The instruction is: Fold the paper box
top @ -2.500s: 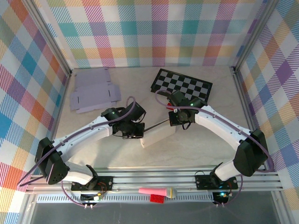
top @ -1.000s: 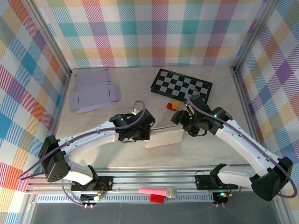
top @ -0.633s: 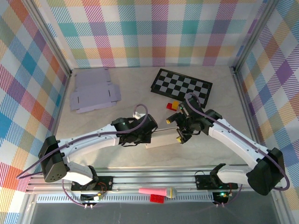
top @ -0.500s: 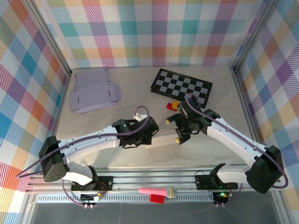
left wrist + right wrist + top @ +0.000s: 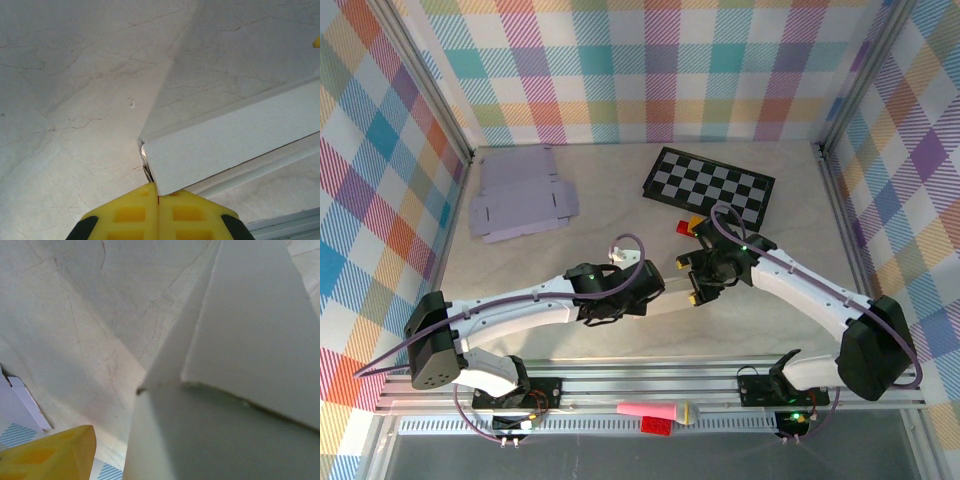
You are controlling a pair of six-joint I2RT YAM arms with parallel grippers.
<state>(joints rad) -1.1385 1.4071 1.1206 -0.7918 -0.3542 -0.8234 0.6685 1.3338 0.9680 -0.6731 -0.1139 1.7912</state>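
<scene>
At the near edge, a grooved aluminium rail [image 5: 620, 385] carried both arm bases. Just in front of it lay a pink stick-shaped piece [image 5: 645, 409], with a small red brick [image 5: 657, 426] just beside it.

From the bases both arms stretched inward over the pale, marble-patterned table top [image 5: 520, 262]. They met near its middle at the white paper box [image 5: 235, 145], a long, narrow, partly folded carton lying across the table between the two wrists.

The left gripper [image 5: 158, 197] had its yellow fingers pressed flat together, pinching a thin edge of card at the box's left corner. In the left wrist view the carton ran up and to the right from that pinch.

The right gripper [image 5: 688, 280] stood at the box's other end with its yellow fingertips well apart. In the right wrist view one yellow finger [image 5: 50, 455] sat clear of the card at lower left, and white flaps of the box rose beside it. I could not tell whether the other finger touched the card.

Just beyond the right wrist lay a little red cube [image 5: 686, 228] and a yellow cube [image 5: 697, 221], side by side. Past them was a black-and-white chequered board [image 5: 715, 185], lying flat. Well to its left, towards the far left corner, were flat lavender cardboard blanks [image 5: 520, 200]. Pastel plaid walls [image 5: 650, 70] closed off the back and both sides.
</scene>
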